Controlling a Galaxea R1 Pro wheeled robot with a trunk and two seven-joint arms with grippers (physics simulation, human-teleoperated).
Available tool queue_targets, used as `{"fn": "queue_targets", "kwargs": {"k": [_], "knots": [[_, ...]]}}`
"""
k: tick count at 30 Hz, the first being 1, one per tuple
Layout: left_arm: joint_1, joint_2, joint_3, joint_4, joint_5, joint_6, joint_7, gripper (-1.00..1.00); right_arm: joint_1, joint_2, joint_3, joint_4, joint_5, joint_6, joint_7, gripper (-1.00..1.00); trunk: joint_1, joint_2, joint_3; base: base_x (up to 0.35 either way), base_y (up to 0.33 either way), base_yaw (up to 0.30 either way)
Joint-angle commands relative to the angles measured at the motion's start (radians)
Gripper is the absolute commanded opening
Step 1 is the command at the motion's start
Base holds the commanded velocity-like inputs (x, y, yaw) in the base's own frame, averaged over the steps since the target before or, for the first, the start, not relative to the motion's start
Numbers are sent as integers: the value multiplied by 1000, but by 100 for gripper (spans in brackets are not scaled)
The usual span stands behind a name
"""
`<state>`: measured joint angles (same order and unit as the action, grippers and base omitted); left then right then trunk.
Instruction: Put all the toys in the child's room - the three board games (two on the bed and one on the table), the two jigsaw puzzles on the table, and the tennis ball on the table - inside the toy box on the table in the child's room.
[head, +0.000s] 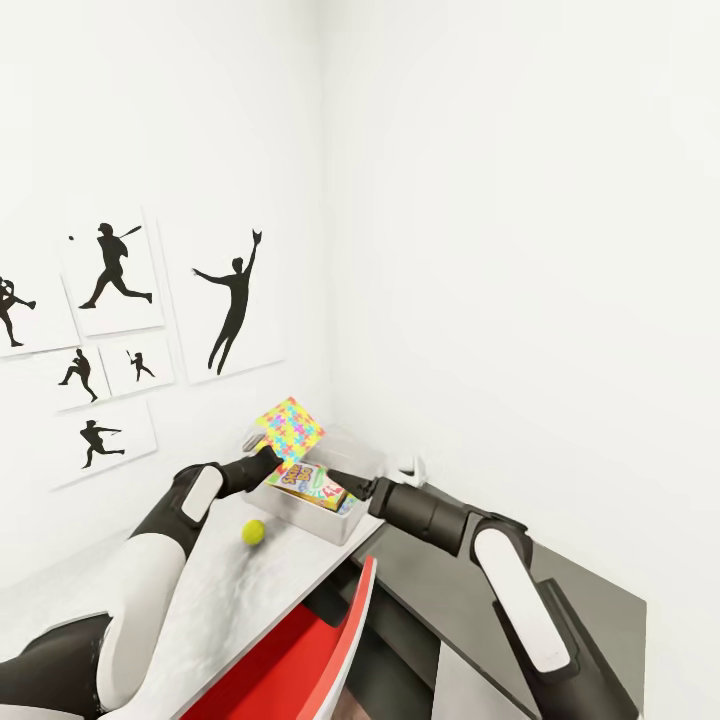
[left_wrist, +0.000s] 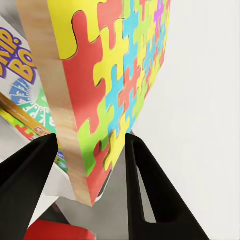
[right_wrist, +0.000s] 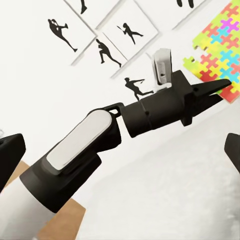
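My left gripper (head: 268, 452) is shut on one jigsaw puzzle (head: 290, 429), a thin square in a yellow, pink, blue and green mosaic. It holds the puzzle tilted on edge above the light grey toy box (head: 312, 521) in the table's far corner. In the left wrist view the black fingers (left_wrist: 142, 180) clamp the puzzle's (left_wrist: 115, 75) wooden edge. The Skip-Bo board game (head: 299, 476) lies inside the box, with another colourful box (head: 336, 494) beside it. The tennis ball (head: 254, 531) rests on the table (head: 225, 590) just before the box. My right gripper (head: 340, 480) hovers open at the box's right rim.
A red chair back (head: 300, 655) rises at the table's front edge. A lower dark grey unit (head: 600, 600) runs along the right wall. Black sports-silhouette pictures (head: 232, 300) hang on the left wall. The two white walls close in the corner behind the box.
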<state>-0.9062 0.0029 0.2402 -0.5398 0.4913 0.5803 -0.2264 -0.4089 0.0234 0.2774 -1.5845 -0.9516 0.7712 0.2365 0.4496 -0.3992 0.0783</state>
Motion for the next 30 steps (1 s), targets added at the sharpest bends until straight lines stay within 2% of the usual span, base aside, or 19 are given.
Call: {"fn": "queue_targets", "kwargs": {"k": [1, 3, 6, 9, 13, 17, 30], "knots": [[0, -1, 5, 0, 2, 7, -2, -100, 0, -2, -4, 0, 1, 8, 5, 100, 0, -1, 0, 0, 0, 0], [0, -1, 5, 0, 2, 7, -2, -100, 0, -5, -11, 0, -5, 11, 13, 100, 0, -1, 0, 0, 0, 0], [0, -1, 5, -3, 5, 8, -2, -100, 1, -8, -54, 0, -15, 18, 90, 100, 0, -1, 0, 0, 0, 0], [0, -5, 5, -4, 7, 7, -2, -100, 2, -9, -120, 0, -17, 24, 279, 100, 0, -1, 0, 0, 0, 0], [0, -22, 5, -3, 2, 6, -2, -100, 2, -9, -194, 0, -16, 25, 406, 100, 0, -1, 0, 0, 0, 0], [0, -24, 5, -3, 2, 5, -3, -100, 2, -9, -211, 1, -14, 22, 432, 100, 0, -1, 0, 0, 0, 0], [0, -16, 11, -4, 12, 6, -12, -100, 2, -7, -211, 1, -9, -9, 445, 100, 0, -1, 0, 0, 0, 0]]}}
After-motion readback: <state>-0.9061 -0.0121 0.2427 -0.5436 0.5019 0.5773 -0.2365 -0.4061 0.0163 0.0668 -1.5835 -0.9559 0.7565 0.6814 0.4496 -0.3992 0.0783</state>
